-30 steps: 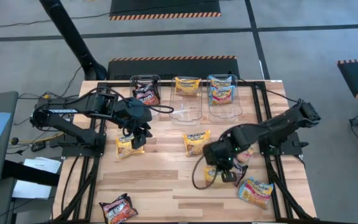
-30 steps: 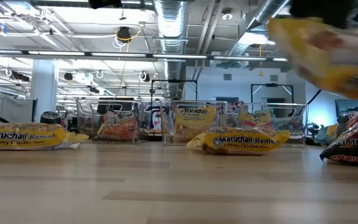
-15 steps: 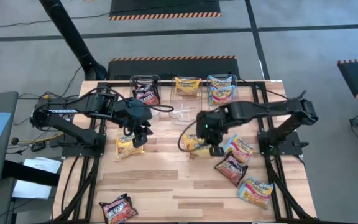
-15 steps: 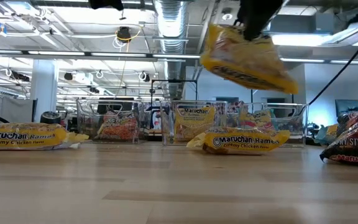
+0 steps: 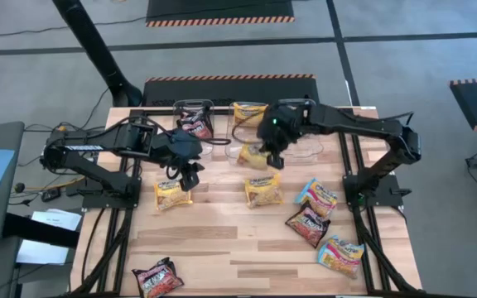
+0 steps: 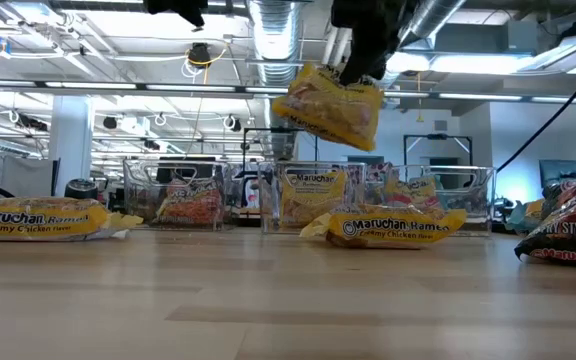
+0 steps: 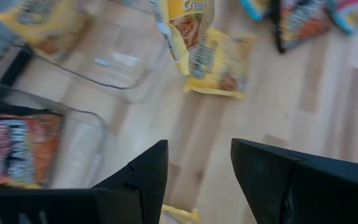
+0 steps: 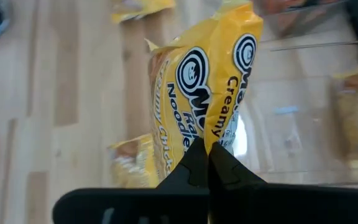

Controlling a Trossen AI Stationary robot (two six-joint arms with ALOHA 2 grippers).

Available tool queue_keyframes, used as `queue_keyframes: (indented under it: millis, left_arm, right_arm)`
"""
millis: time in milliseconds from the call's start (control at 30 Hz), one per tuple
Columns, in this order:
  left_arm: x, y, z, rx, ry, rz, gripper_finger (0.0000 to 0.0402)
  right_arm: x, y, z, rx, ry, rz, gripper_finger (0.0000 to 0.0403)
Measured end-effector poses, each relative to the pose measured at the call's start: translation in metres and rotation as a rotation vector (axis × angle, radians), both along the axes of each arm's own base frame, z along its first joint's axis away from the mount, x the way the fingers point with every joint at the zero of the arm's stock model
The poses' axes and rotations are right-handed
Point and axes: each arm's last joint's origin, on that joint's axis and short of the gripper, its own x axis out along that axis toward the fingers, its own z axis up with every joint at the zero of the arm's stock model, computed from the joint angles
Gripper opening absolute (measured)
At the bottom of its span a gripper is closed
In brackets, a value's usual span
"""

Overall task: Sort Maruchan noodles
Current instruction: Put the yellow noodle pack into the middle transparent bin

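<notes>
**Yellow noodle pack up in the air**

The right gripper (image 5: 265, 147) has its jaws shut tight on a yellow noodle pack (image 6: 330, 105); the pack hangs high over the bench (image 5: 214, 240), near the middle tub (image 5: 249, 142); the left gripper (image 5: 187, 178) waits high above another yellow pack (image 5: 171, 196) with its jaws partly open and nothing in them; one more yellow pack (image 5: 262, 189) lies flat in the middle of the bench; a dark pack (image 5: 308, 226) and two blue and pink packs (image 5: 340, 253) lie on the right side; another dark pack (image 5: 157, 277) lies near the front left corner; the tubs at the back already have packs in them.
</notes>
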Motion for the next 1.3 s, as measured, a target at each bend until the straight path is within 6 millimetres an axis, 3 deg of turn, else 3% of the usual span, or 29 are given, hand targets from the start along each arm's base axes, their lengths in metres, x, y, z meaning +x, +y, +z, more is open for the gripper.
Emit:
queue_keyframes:
  millis: [333,633,1133,1300]
  left_arm:
    - [-0.001,0.023,0.002,0.128,-0.006,0.176,0.0162]
    - [-0.003,0.046,0.002,0.147,0.007,0.248,0.0162]
    - [-0.009,0.072,0.002,0.147,0.016,0.357,0.0162]
    - [-0.011,0.077,0.002,0.156,0.023,0.368,0.0162]
  right_arm:
    - [-0.008,-0.048,0.007,-0.056,-0.102,-0.124,0.0001]
    - [-0.011,-0.081,0.017,-0.213,-0.224,-0.166,0.0001]
    - [-0.021,-0.111,0.026,-0.443,-0.261,-0.142,0.0001]
    - [-0.017,-0.121,0.015,-0.481,-0.218,-0.108,0.0002]
